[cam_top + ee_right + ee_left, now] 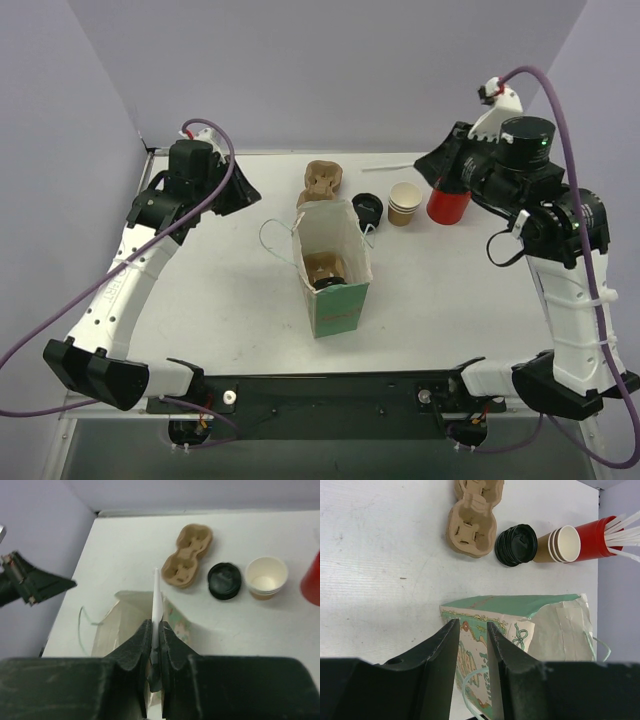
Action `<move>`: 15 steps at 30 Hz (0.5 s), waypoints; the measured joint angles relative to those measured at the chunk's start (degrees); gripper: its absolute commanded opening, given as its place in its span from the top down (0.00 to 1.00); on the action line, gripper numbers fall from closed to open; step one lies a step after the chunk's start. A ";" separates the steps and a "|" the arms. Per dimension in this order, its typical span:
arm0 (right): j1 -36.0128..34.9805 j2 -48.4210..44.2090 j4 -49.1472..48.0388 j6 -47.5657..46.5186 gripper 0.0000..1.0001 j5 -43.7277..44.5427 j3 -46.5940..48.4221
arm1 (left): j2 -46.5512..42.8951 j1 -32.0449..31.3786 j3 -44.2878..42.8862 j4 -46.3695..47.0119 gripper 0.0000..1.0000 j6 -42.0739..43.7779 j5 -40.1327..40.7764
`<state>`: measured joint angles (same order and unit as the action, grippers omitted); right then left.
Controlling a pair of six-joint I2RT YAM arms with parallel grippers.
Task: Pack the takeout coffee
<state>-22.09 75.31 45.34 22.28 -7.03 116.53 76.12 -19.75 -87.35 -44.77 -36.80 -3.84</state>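
Coffee [329,280] sits in the bag [340,308]; right fingers [142,645] pinch a stick [156,595], left fingers [445,650] parted.

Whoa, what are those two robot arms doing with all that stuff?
They are packing a takeout coffee. The coffee cup with its black lid already sits inside the open green paper bag in the middle of the table. The right gripper is shut on a thin white stick, up by the red cup that has more sticks in it. The left gripper is open and holds nothing.
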 measured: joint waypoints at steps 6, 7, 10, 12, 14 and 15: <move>-8.85 -0.26 -0.02 0.87 1.00 -4.02 -6.99 | 0.00 0.09 0.04 0.00 0.62 0.04 1.22; -10.01 -0.20 -0.02 0.87 1.00 -4.11 -8.22 | 0.00 0.09 0.17 0.02 0.62 0.04 1.46; -13.40 0.35 0.00 0.79 1.00 -4.02 -11.15 | 0.00 0.11 1.18 0.17 0.62 0.04 1.92; -15.32 0.94 0.00 0.57 0.99 -3.56 -12.83 | 0.00 0.09 2.12 0.24 0.61 0.04 2.19; -16.59 2.10 -0.09 0.35 0.92 -3.19 -13.68 | 0.00 0.11 2.99 0.26 0.61 0.02 2.40; -17.00 2.69 -0.11 0.28 0.89 -2.97 -13.79 | 0.00 0.11 3.30 0.26 0.61 0.04 2.51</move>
<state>-39.09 78.00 45.23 22.57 -10.00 102.74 76.12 -19.64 -84.05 -44.51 -36.75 -1.32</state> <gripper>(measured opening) 0.046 0.385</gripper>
